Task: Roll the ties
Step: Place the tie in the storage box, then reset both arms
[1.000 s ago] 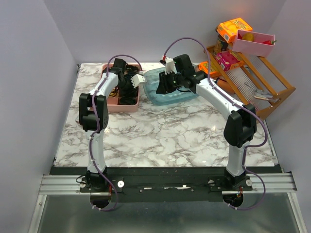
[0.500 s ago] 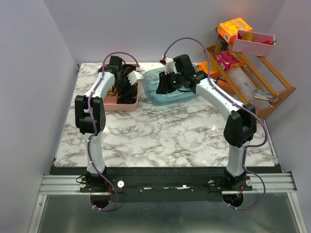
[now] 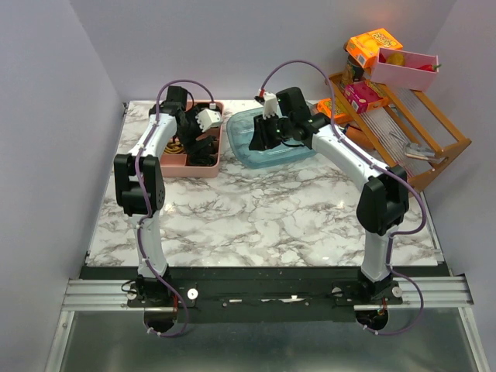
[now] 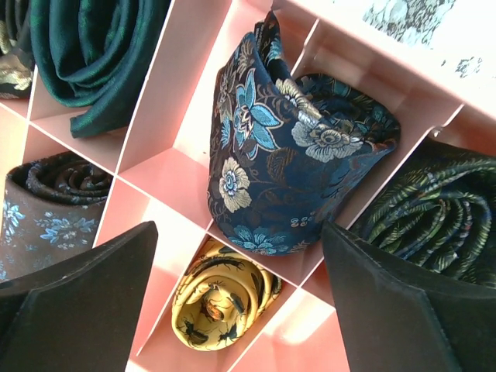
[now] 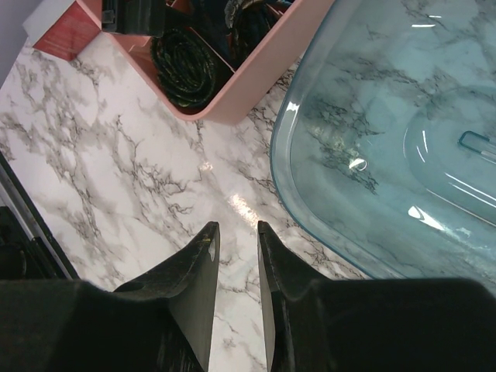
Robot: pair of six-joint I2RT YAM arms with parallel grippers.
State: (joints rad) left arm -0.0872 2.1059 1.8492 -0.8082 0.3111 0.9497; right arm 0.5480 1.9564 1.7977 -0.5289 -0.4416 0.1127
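In the left wrist view a rolled navy floral tie stands on end in a middle compartment of the pink divided tray. My left gripper hangs just above it, open wide, and neither finger touches the fabric. Around it other rolled ties fill compartments: dark green, brown, yellow and green-striped. From above, the left gripper is over the tray. My right gripper holds nothing, its jaws a narrow gap apart over the marble beside the tub.
A clear blue tub sits right of the pink tray, its rim close to my right fingers. A wooden rack with an orange box and a pink bin stands at the far right. Walls close the left and back.
My left jaws have opened wide and let go of the navy floral tie, and the left wrist has drawn back over the tray. The right arm has not moved.
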